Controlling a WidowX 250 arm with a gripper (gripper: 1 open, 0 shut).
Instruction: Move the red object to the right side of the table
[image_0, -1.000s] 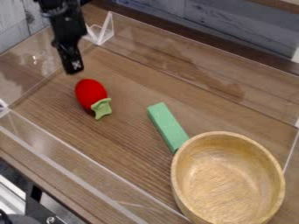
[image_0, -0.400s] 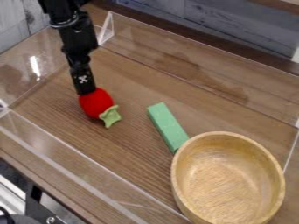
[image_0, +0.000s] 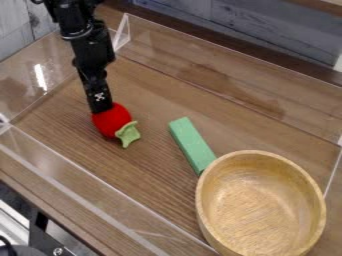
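One white "X" mark (otherwise unlabelled) on end effector (image_0: 100, 104) above red object (image_0: 111, 121).

One red object (image_0: 111, 119) with a light green leafy cap lies directly under the jaws. One green rectangular block (image_0: 191, 144) lies to the right of the jaws. One round wooden bowl (image_0: 261, 205) sits farther right and nearer the camera. One table (image_0: 241, 90) carries all three, with one arm above it.
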